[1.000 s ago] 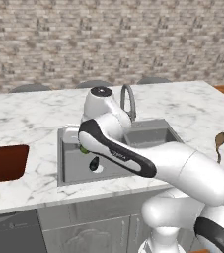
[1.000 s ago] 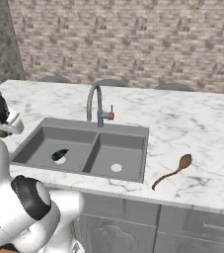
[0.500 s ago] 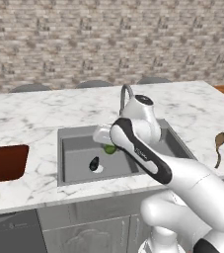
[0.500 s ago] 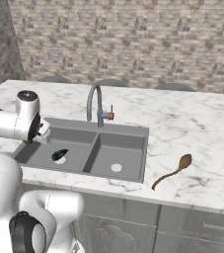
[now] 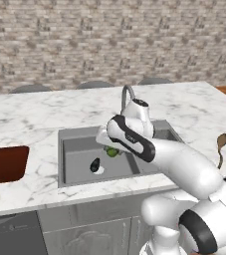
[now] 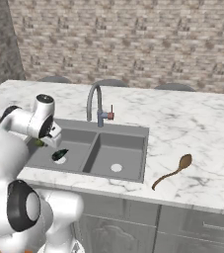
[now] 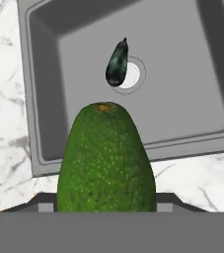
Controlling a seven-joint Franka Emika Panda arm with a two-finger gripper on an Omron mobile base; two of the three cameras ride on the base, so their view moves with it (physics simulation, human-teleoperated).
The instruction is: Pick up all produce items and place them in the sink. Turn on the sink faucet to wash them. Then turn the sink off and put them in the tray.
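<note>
Carrying the bright green pebbled produce item (image 7: 106, 160) between its fingers, the gripper (image 5: 113, 151) hangs over the grey double-basin sink (image 5: 73, 149), where the dark oblong produce item (image 7: 117, 63) lies on the drain. Risk: a high release could bounce it out.

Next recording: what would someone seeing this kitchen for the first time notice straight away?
First, the big green fruit looming in the hand view, held in the claw above the left basin of the sink. Next, the small dark vegetable already lying on that basin's drain. A wooden spoon lies on the marble counter to the right of the sink.
</note>
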